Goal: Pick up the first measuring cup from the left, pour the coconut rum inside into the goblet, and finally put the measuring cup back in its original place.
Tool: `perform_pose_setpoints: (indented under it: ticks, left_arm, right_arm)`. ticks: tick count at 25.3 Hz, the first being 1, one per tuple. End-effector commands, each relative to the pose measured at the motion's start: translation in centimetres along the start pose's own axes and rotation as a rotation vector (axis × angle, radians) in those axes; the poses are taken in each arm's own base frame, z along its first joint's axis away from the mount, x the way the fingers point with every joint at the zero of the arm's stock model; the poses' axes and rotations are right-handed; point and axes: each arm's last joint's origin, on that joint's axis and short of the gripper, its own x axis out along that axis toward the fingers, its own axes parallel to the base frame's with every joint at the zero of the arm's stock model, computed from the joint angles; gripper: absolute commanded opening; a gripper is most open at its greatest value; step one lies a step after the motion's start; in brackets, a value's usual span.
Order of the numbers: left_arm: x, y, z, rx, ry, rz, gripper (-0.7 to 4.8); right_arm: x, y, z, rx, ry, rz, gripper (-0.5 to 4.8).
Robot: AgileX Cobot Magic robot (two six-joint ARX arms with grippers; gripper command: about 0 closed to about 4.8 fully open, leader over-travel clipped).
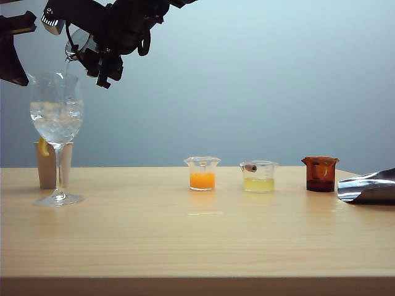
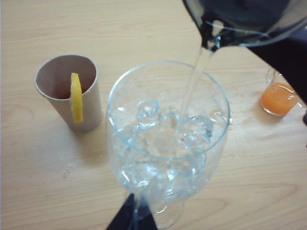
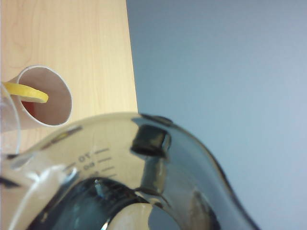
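Smoky measuring cup (image 1: pixel 79 44) tipped, right gripper (image 1: pixel 102 58) jaws clamping it, left jaws unseen

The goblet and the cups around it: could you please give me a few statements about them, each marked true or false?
1. The right gripper holds the measuring cup tilted over the goblet. True.
2. The goblet holds orange liquid. False: ice cubes and clear liquid.
3. A stream of clear liquid runs into the goblet. True.
4. The paper cup is empty. False: a lemon slice sits on its rim.
5. The left gripper, top left in the exterior view, holds the goblet. False: it touches nothing.
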Motion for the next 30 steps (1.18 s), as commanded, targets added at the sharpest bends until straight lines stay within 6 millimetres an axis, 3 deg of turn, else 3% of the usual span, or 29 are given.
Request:
perform_pose_setpoints:
  ticks: [1, 8, 30]
  left_arm:
    - [-0.11, -0.01, 0.23, 0.006, -0.012, 0.000, -0.04]
    - [-0.11, -0.01, 0.23, 0.006, -0.012, 0.000, -0.04]
    - [0.76, -0.25, -0.18, 0.005, 0.027, -0.019, -0.04]
  right_arm:
    - [-0.36, -0.96, 0.43, -0.006, -0.014, -0.044, 1.44]
    - [-0.39, -0.87, 0.76, -0.078, -0.020, -0.045, 1.44]
    - [-0.47, -1.23, 1.27, -0.075, -0.036, -0.096, 1.44]
